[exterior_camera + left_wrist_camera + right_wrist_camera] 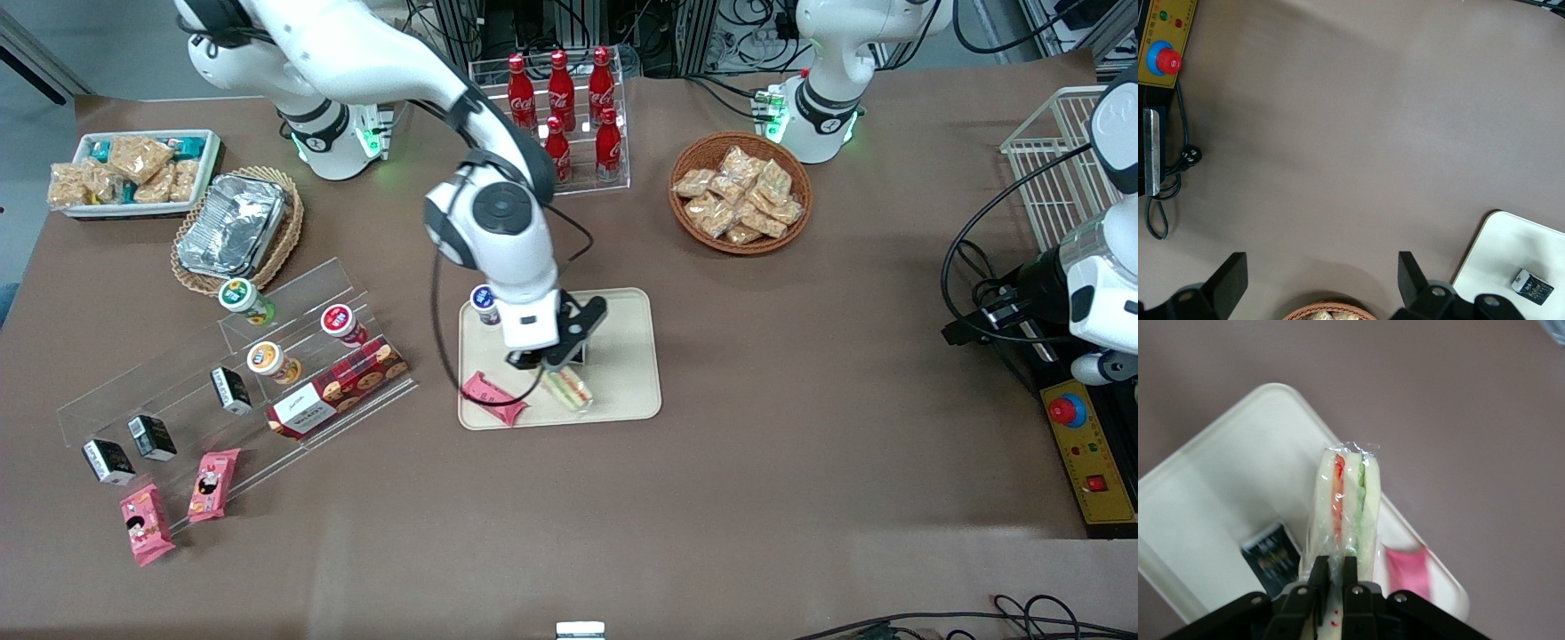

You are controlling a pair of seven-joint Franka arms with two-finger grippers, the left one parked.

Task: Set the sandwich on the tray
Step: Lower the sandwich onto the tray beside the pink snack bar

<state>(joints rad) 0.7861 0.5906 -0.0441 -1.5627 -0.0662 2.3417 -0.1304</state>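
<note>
Right wrist view shows the gripper [1336,570] clamped on the sandwich [1346,503], its two black fingers [1316,577] pinching the clear wrap and the bread at one end of the wedge. The cut face shows a red stripe and a green stripe between pale slices. The sandwich hangs from that pinch over the tray [1218,480], and whether its free end touches the tray floor I cannot tell.

From the front view, the gripper [544,357] sits over the middle of the table, well in from every edge, with the sandwich [569,388] just inside the tray [622,356] edge that faces the front camera. A pink snack packet [494,399] lies over the tray corner nearest the working arm's end, a small black box [1270,555] rests on the tray under the gripper, and a small blue-lidded cup [484,304] stands at the tray's corner nearest the bottle rack.

Judging by looks, the sandwich is light and soft: the bread would crush under a hard squeeze, and the film is likely slippery. A gentle hold across the flat bread faces near the thick end seems the safest place.
</note>
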